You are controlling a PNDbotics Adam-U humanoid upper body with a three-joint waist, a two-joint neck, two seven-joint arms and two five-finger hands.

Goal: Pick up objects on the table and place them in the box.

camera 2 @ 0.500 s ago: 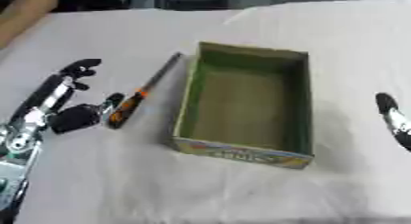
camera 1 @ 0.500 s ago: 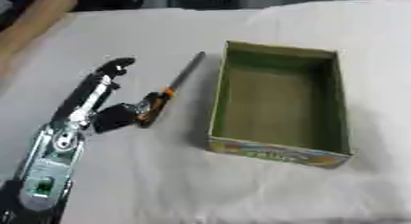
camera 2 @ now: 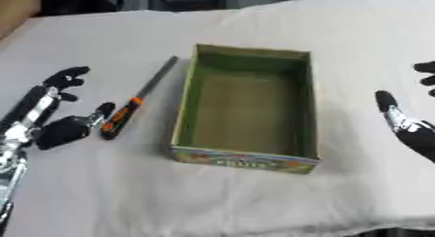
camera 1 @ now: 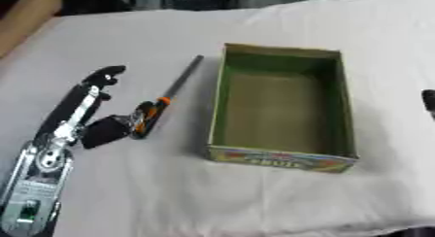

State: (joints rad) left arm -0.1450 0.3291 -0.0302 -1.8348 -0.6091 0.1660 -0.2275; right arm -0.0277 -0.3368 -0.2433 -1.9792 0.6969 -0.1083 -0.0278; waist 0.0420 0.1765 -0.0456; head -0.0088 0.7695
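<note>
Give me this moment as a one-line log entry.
left hand: open, beside tool handle | tool: on table, left of box | box: empty | right hand: open, idle

The box [camera 2: 244,107] lies open-topped, nothing above it; only its left wall stands between it and the file [camera 1: 161,102]. Bare cloth [camera 2: 255,202] surrounds both, right side free

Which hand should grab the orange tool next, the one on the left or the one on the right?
Probably the left hand. It lies open right beside the tool, thumb near the orange handle. The right hand is on the far side of the box, which sits between it and the tool.
</note>
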